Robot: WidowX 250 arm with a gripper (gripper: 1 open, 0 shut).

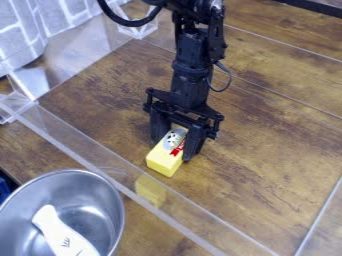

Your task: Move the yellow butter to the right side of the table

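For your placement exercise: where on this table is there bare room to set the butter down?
Bare wood lies right of the hand and yellow butter, out to the table edge. The near-left corner is crowded by the steel bowl.

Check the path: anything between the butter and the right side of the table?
Nothing visible. The pincer is shut on the yellow butter near the table front edge, and the wood to its right is bare. The steel bowl sits on the other side, at lower left.
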